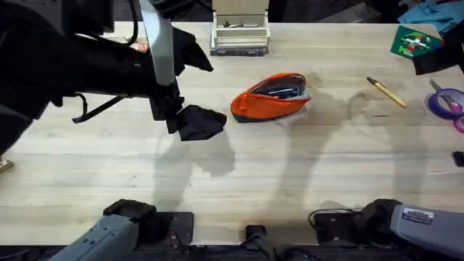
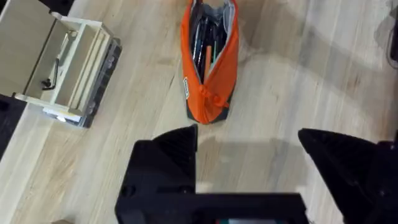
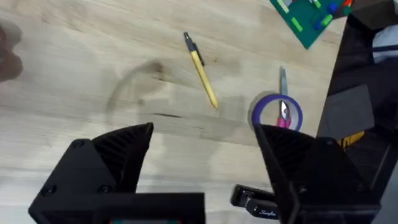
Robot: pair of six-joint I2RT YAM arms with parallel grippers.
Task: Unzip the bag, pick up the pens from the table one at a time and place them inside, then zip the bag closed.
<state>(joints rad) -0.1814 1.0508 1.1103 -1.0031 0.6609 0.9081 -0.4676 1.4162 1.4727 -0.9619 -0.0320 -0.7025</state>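
The orange bag [image 1: 270, 99] lies at the table's [image 1: 217, 181] middle with its zipper open. Several dark pens show inside the bag [image 2: 211, 74]. My left gripper [image 1: 194, 123] is just left of the bag and stands open with nothing between its fingers. In the left wrist view that gripper [image 2: 249, 146] hovers short of the bag's zipped end. One yellow pen [image 1: 386, 92] with a dark end lies alone to the right of the bag. My right gripper [image 3: 202, 162] is open and empty above the table, apart from the yellow pen [image 3: 202, 70].
A purple tape ring [image 1: 444, 102] with a metal tool across it lies near the right edge, beside the pen. A green card [image 1: 415, 41] is at the far right corner. A pale wooden box [image 1: 240, 32] stands at the back, behind the bag.
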